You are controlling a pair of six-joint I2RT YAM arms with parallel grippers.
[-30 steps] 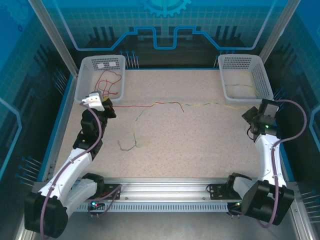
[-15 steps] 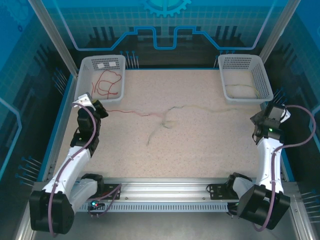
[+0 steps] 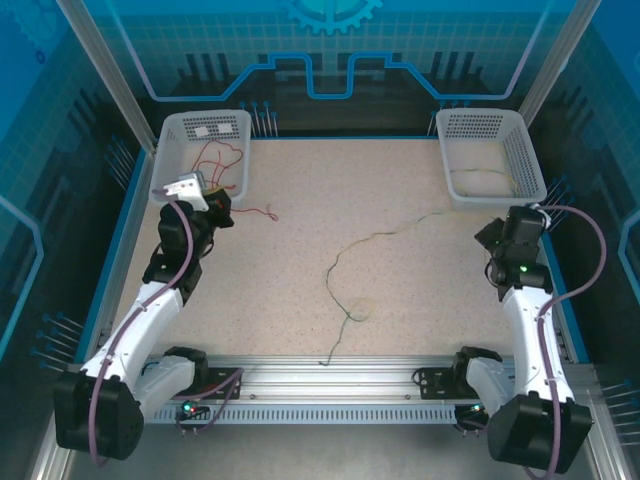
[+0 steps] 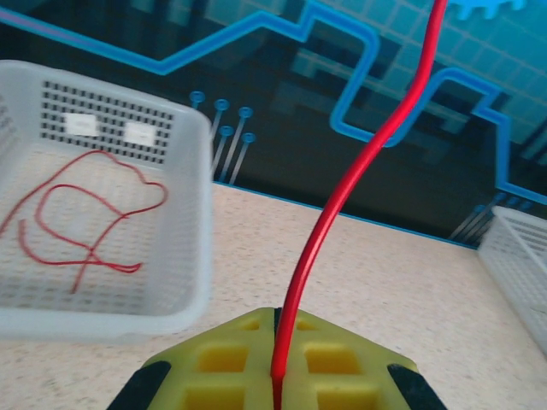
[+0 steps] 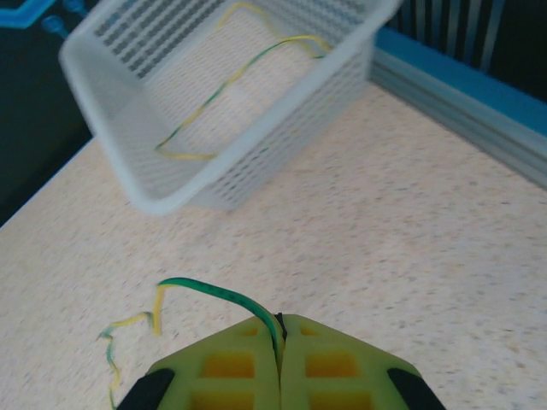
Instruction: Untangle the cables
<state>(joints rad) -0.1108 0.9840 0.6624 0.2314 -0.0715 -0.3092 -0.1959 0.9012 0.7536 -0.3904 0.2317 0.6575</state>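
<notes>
Top external: finds the red cable (image 3: 252,210) and the green-yellow cable (image 3: 340,258) lying well apart, no longer strung as one knotted line across the table (image 3: 420,310) between the arms as half a second back. Reads as the tangle pulled free; probably leaves only sorting each cable into a basket. Left wrist: shows the left gripper (image 4: 276,380) clamped shut on the red cable, rising steeply from between the pads. From above, places that cable's short free end on the table just beside the left basket (image 3: 163,150). Right wrist: shows the right gripper (image 5: 279,354) pinched closed on the green-yellow cable; from above, slack snaking past table centre toward the near rail (image 3: 330,375). Counts loose red loops (image 4: 85,213) in the left basket, a single yellow-green strand (image 5: 231,81) in the right basket (image 5: 256,128).
</notes>
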